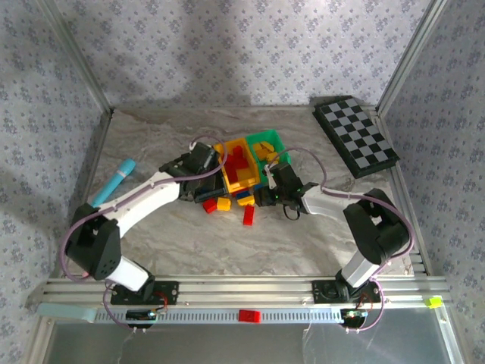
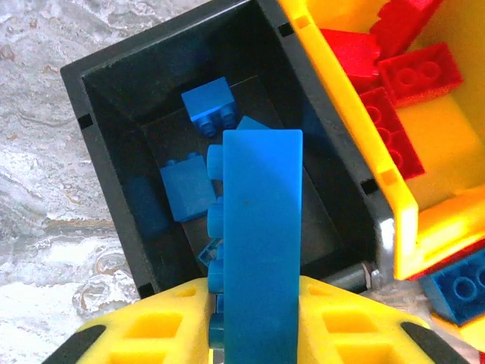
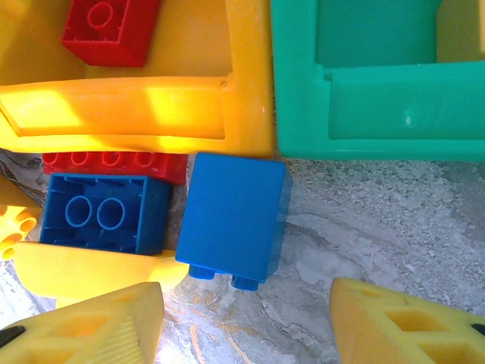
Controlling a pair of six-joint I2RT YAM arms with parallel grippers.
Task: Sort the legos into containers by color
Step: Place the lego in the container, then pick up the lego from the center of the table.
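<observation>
**Stock: legos.** Small studded bricks of hard plastic. I judge them light, stiff and smooth-walled, apt to skid or tip if nudged rather than pinched. Best taken across two flat side walls, not over the studs.

**The left hand** (image 2: 254,307) is closed on a long blue brick (image 2: 261,227), gripped near one end and poised over the open black bin (image 2: 98,152). Most of its length juts beyond the fingers, so it may swing or drop end-first. Smaller blue bricks (image 2: 208,106) lie on that bin's floor.

**The right hand** (image 3: 250,326) has its fingers parted about halfway with nothing between them, low over the desk (image 3: 364,220). Just ahead lies a square blue brick (image 3: 231,220), close beside the yellow bin's corner. Only its right side wall is free to pinch.

**Containers.**
- The yellow bin (image 2: 352,144) holds red bricks (image 2: 417,72) and stands wall to wall with the black one.
- The green bin (image 3: 379,98) stands beside it on the other flank.

**Loose stock.** A long red brick (image 3: 114,163) and an upturned blue brick (image 3: 102,212) lie against the yellow bin's near wall.

**Room.** The bins are packed tight and both hands sit near each other. The near half of the desk is open. The checkerboard (image 1: 356,136) and the cyan marker (image 1: 115,182) lie well apart.
</observation>
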